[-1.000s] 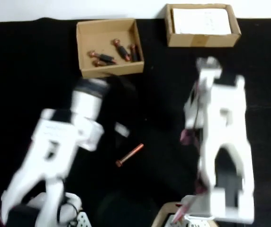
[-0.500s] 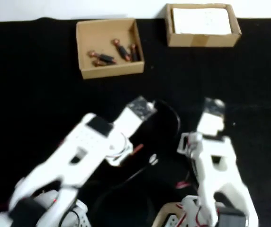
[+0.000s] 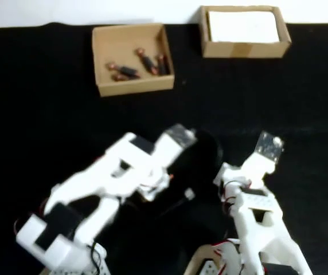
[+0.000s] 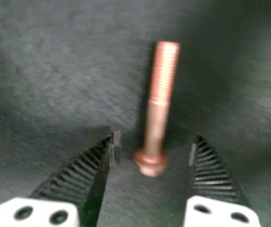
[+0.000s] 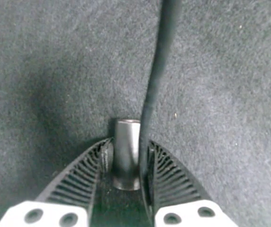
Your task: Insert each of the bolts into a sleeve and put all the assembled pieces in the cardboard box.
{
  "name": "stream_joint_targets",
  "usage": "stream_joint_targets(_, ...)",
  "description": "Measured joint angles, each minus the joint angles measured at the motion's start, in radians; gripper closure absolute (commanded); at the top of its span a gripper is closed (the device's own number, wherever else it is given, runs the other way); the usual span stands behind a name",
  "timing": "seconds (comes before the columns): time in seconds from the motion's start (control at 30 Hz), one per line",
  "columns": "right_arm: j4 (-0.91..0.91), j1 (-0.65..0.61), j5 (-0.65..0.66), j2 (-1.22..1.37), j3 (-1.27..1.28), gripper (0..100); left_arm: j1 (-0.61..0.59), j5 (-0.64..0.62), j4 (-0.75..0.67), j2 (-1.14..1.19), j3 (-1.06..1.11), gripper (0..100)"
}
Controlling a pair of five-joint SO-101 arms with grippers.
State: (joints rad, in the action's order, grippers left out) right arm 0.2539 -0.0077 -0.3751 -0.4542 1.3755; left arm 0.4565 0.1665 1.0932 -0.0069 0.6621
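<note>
Alongside the sleeve runs a black cable.

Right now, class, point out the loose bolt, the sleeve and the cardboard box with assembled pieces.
bolt (image 4: 160,109), left wrist view, mid-shank.
sleeve (image 5: 126,151), right wrist view, side wall.
cardboard box (image 3: 132,86), high view, front wall.

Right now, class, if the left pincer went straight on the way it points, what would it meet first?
The copper bolt, lying on the dark cloth with its head between the open left pincer; how far off is unclear.
</note>
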Motion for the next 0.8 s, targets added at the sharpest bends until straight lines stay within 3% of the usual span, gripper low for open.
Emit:
stream_joint_targets(0.23, -0.003, 0.000, 0.000, 0.000, 0.000, 99.2, -0.040, -0.003, 0.012, 0.115, -0.091, 86)
stream_joint_targets(0.43, -0.009, 0.000, 0.000, -0.002, 0.000, 99.2, -0.037, -0.005, 0.017, 0.195, -0.180, 100)
stream_joint_targets(0.53, -0.015, 0.000, 0.000, -0.002, -0.002, 99.2, -0.038, 0.002, 0.029, 0.216, -0.233, 99)
stream_joint_targets(0.63, -0.018, 0.000, 0.000, -0.002, -0.002, 99.2, -0.081, 0.069, 0.095, 0.221, -0.325, 99)
stream_joint_targets(0.8, -0.018, 0.000, 0.000, -0.002, -0.002, 99.2, -0.089, 0.198, 0.324, 0.221, -0.565, 99)
